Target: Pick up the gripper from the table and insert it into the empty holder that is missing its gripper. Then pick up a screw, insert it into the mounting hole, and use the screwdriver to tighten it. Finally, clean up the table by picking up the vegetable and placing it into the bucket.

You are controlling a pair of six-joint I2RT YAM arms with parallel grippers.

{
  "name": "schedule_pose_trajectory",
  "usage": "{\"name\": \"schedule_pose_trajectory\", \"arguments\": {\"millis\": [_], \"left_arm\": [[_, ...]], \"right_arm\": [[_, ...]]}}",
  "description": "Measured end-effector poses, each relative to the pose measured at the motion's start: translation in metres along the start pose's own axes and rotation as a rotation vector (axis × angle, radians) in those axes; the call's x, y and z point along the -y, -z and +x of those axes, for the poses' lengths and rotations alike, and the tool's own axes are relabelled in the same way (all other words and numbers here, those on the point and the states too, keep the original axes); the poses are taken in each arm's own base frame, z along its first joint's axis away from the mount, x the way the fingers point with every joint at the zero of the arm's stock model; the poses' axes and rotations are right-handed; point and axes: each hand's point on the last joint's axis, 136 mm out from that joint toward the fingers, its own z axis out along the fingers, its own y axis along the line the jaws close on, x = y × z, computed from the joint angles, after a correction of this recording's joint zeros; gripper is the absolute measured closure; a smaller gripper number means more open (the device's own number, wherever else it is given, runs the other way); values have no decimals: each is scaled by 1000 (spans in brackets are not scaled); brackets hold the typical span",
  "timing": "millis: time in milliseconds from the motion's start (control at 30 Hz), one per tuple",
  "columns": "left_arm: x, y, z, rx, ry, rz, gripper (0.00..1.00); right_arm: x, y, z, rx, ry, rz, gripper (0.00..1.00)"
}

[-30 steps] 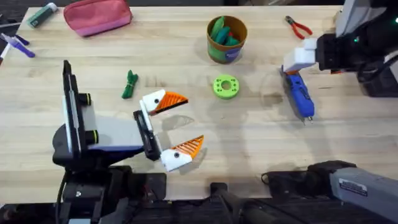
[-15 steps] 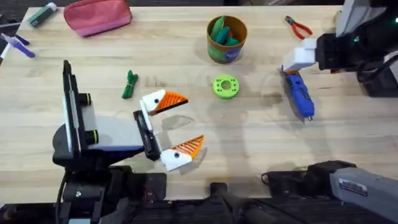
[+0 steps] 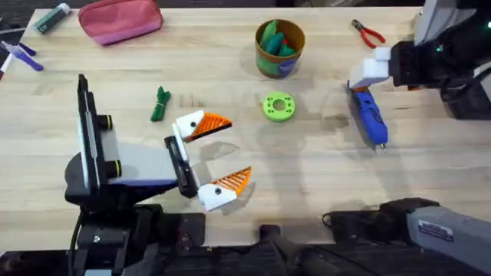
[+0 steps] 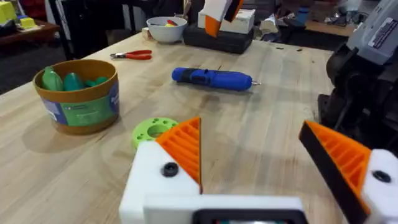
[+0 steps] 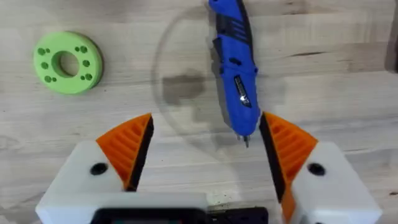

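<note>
My left gripper (image 3: 225, 153) rests open near the table's front, with an orange ribbed pad on each white finger (image 4: 183, 146). The right gripper (image 3: 367, 77) hangs open just above the blue screwdriver (image 3: 368, 116). The screwdriver (image 5: 235, 68) lies flat on the wood between and beyond its orange pads. The dark green vegetable (image 3: 159, 103) lies left of centre. The gold-brown bucket (image 3: 279, 47) stands at the back centre and holds green items. A loose gripper piece, an empty holder and a loose screw are out of view.
A lime-green ring (image 3: 278, 106) lies in front of the bucket. Red pliers (image 3: 368, 33) sit at the back right, a pink pouch (image 3: 119, 19) and a marker (image 3: 52, 17) at the back left. A white bowl (image 4: 166, 28) stands beyond the pliers.
</note>
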Motion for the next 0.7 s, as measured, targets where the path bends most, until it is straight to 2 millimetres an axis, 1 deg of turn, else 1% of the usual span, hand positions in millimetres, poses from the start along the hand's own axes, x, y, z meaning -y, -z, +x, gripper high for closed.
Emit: {"name": "schedule_pose_trajectory", "arguments": {"millis": [567, 633, 667, 700], "left_arm": [[0, 0, 0, 0, 0, 0, 5], [0, 0, 0, 0, -1, 0, 55], [0, 0, 0, 0, -1, 0, 100], [0, 0, 0, 0, 0, 0, 178]], "right_arm": [[0, 0, 0, 0, 0, 0, 11], [0, 0, 0, 0, 0, 0, 9], [0, 0, 0, 0, 0, 0, 10], [0, 0, 0, 0, 0, 0, 9]]}}
